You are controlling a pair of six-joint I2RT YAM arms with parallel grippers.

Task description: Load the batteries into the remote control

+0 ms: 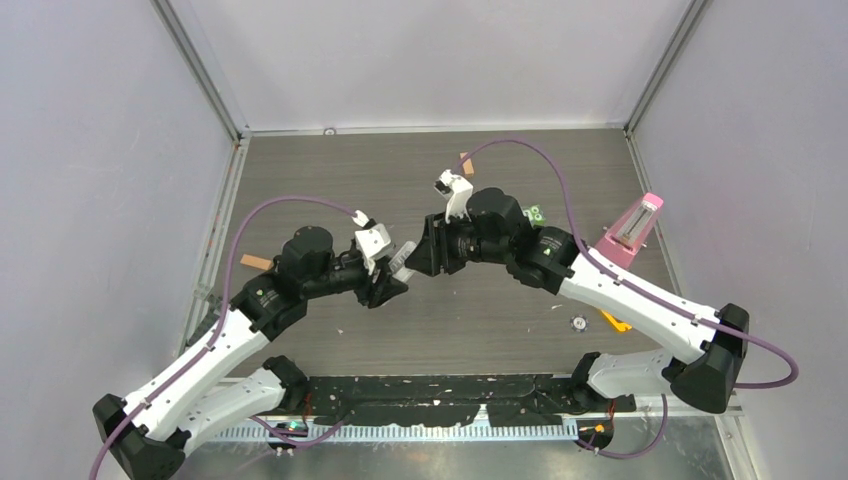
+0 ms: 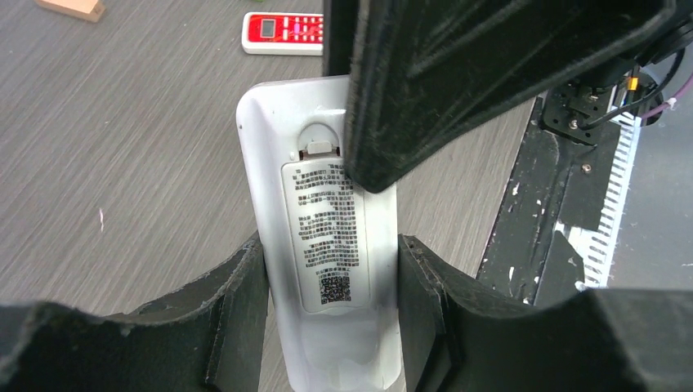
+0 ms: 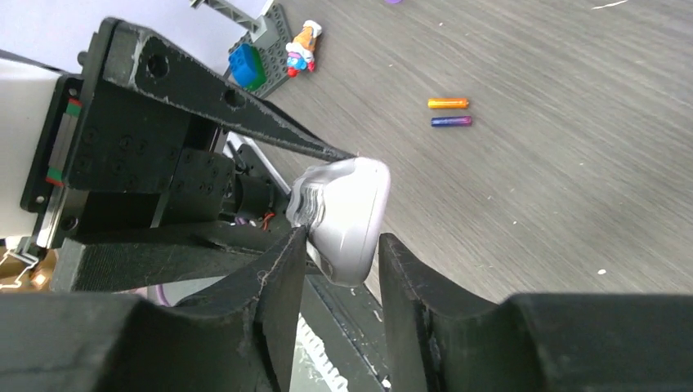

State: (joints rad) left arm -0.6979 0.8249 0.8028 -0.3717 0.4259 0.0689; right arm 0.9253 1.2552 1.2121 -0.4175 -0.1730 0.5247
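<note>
The remote control (image 2: 327,245) is long, slim and white. It is held above the table between the two arms, its labelled back towards the left wrist camera. My left gripper (image 2: 331,253) is shut on its lower part, a finger on each long side. My right gripper (image 3: 342,245) is closing over the remote's far end (image 3: 347,204), one finger lying on the back beside the cover latch (image 2: 319,148). The batteries lie side by side on the table, the orange one (image 3: 448,103) and the dark purple one (image 3: 451,121). In the top view the grippers (image 1: 398,280) (image 1: 425,250) meet mid-table.
A shorter red-faced remote (image 2: 283,33) and a tan wooden block (image 2: 72,7) lie on the table beyond. A toy-brick plate with figures (image 3: 270,49) sits further off. A pink object (image 1: 632,228) stands at the right edge. Black tape (image 2: 564,188) lines the near edge.
</note>
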